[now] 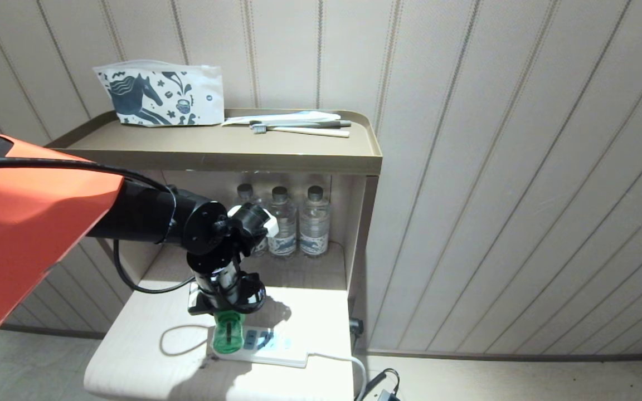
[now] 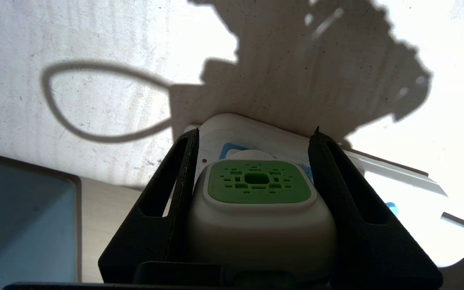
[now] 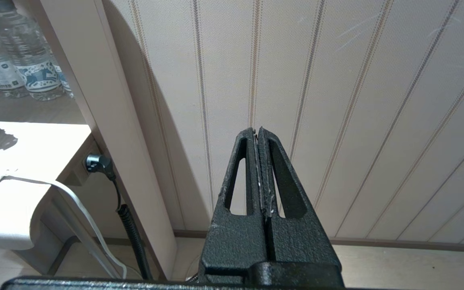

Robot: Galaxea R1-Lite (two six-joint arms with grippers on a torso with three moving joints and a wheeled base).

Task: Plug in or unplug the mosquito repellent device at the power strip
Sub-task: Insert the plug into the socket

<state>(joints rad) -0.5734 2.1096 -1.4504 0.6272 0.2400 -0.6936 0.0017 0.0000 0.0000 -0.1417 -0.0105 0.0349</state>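
Left gripper [image 2: 252,193] is clamping the mosquito repellent device [image 2: 258,201] at the near end of the power strip [image 1: 265,345] — can't tell whether it's seated. Right gripper [image 3: 259,169] is idling, fingers pressed together.

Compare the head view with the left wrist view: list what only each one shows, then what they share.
Head view only: water bottles, the horse-print pouch, a toothbrush, and the device's green bottle.

Left wrist view only: the device's green vented top, between the fingers.

Both: the left gripper shut on the mosquito repellent device over the power strip.
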